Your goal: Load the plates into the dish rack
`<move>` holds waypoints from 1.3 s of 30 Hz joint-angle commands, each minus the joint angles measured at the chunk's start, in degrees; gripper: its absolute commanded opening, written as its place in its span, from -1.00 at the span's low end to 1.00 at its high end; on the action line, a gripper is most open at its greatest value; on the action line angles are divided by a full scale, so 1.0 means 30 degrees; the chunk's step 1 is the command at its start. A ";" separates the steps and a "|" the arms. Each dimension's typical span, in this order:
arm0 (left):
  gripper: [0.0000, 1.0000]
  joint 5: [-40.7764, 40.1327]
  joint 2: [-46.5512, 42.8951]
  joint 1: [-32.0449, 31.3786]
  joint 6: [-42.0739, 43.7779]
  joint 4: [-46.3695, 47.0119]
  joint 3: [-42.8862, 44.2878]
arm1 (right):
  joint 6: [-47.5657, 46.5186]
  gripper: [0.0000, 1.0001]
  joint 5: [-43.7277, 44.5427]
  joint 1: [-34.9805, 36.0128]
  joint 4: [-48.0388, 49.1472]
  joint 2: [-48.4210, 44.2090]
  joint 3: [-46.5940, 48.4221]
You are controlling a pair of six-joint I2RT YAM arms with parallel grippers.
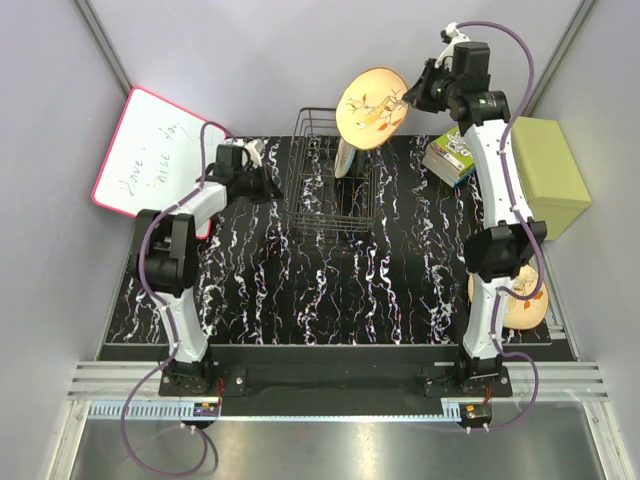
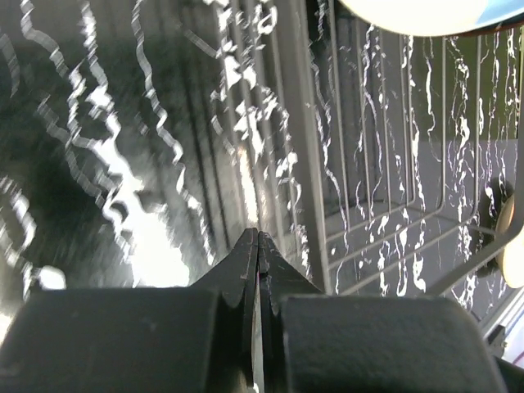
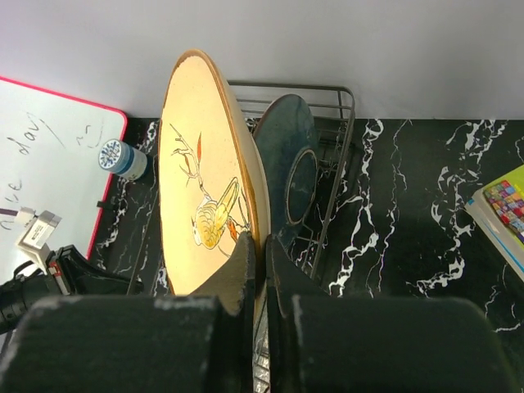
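The right gripper (image 3: pixel 260 242) is clamping the orange-tan plate (image 3: pixel 205 164) on edge over the dish rack (image 1: pixel 318 215) near the far edge of the table (image 1: pixel 260 300), ready for slotting, while the left gripper (image 2: pixel 258 239) is hovering closed and empty.

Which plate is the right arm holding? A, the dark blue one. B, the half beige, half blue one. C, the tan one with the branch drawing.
C: the right fingers pinch the tan plate by its edge, while the dark blue plate stands in the rack.
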 commanded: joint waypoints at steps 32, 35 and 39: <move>0.47 -0.0149 -0.6735 0.2340 0.1342 -0.1203 -0.2578 | -1.3680 -1.00 1.5095 0.9176 0.5645 0.3567 0.5921; 0.49 -0.0089 -0.7644 0.2399 0.1460 -0.1203 -0.3312 | -1.5058 -1.00 1.6658 0.9648 0.7463 0.4299 0.6184; 0.50 -0.0089 -0.8668 0.2458 0.1665 -0.1057 -0.4017 | -1.6234 -1.00 1.8916 1.0087 0.9513 0.4887 0.6214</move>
